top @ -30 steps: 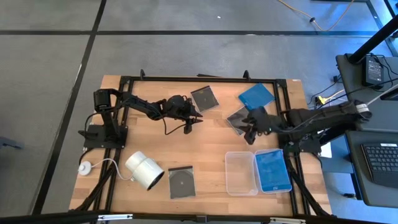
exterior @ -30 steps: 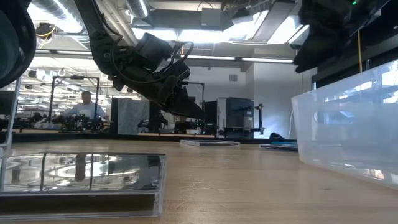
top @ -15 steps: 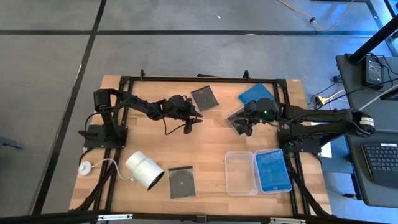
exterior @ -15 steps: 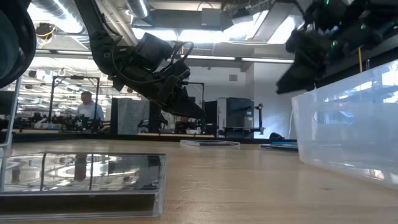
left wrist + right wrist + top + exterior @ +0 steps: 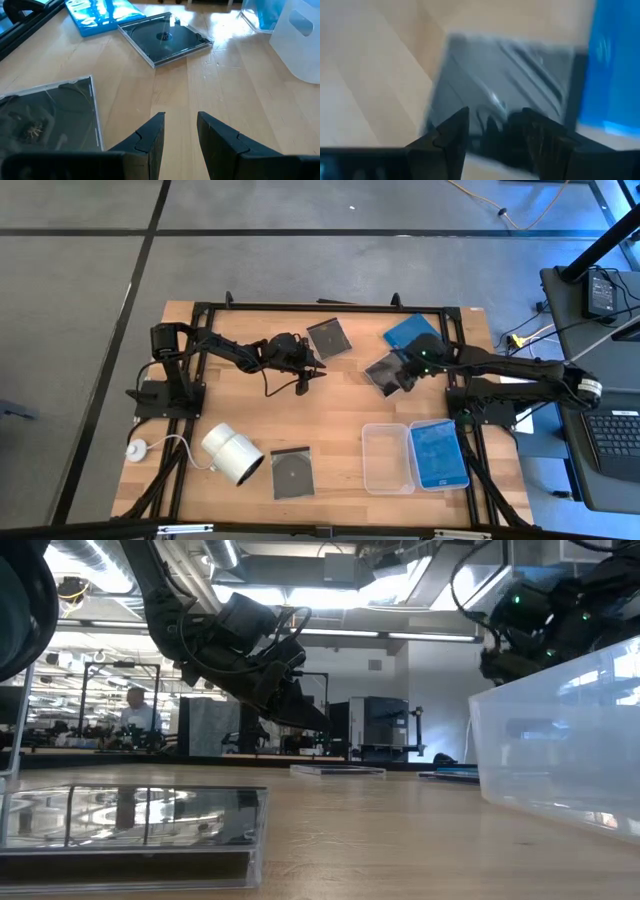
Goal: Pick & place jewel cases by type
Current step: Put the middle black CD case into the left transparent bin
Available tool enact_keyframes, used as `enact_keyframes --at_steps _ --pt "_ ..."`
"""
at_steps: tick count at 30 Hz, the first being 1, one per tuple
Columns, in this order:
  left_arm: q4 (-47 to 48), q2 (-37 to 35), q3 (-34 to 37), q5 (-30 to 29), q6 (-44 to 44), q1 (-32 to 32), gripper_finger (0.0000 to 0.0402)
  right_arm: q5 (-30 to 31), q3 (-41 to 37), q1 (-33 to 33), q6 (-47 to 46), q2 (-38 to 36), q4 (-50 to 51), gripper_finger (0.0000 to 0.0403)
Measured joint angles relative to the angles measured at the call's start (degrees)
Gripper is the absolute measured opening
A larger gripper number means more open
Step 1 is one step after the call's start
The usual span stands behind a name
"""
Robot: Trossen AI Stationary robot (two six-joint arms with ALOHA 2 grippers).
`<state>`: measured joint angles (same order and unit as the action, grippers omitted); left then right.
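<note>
Right gripper (image 5: 408, 377) poised over dark grey jewel case (image 5: 384, 372) beside blue jewel case (image 5: 413, 333) at table's far right, fingers apart and nothing clamped; left gripper (image 5: 313, 370) idle mid-table, fingers narrowly apart, near second grey case (image 5: 329, 337). Judged as approach step for a pick: next needs descent onto the case edge, closure, then carry toward clear trays (image 5: 388, 457), one already holding a blue case (image 5: 438, 453). Wooden table (image 5: 340, 410), grey floor, workshop with seated person (image 5: 133, 716) beyond.
</note>
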<state>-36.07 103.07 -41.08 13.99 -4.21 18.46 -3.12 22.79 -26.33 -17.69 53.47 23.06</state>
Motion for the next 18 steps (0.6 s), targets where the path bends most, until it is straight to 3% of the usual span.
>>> enact_keyframes --at_steps 9,18 --pt "0.01 0.00 0.00 0.01 0.00 0.00 0.0114 2.39 2.00 -1.28 0.17 0.04 10.28 0.0184" --pt "-0.06 0.00 0.00 0.01 0.02 0.00 0.0114 4.13 11.64 -1.28 3.05 0.77 16.42 0.0184"
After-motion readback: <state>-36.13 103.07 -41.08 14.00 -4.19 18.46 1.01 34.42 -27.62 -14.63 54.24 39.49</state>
